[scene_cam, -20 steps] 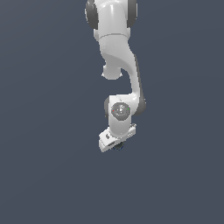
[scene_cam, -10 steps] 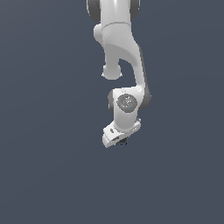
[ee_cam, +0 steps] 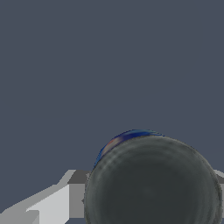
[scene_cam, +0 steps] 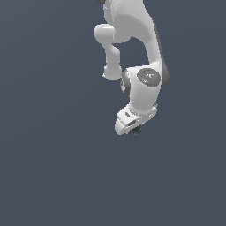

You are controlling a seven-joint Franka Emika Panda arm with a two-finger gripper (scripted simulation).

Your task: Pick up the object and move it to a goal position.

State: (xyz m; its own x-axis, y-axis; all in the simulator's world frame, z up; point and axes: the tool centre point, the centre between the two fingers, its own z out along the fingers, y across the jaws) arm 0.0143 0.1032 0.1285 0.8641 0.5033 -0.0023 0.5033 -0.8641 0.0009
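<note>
The object [scene_cam: 136,130] is a small dark can that peeks out under the white hand in the exterior view. My gripper [scene_cam: 132,129] hangs in mid-air over the plain grey ground and is shut on it. In the wrist view the object [ee_cam: 153,183] fills the space between the jaws, dark grey with a bluish rim along its far side. One grey-white finger [ee_cam: 57,203] presses against its side. The other finger is almost wholly cut off by the picture's right edge.
The white arm [scene_cam: 141,48] comes down from the top of the exterior view. Only flat grey-blue ground [scene_cam: 53,167] shows around it, with no other objects and no goal marker in sight.
The arm has moved toward the exterior view's right and a little upward, carrying the dark can in the shut gripper.
</note>
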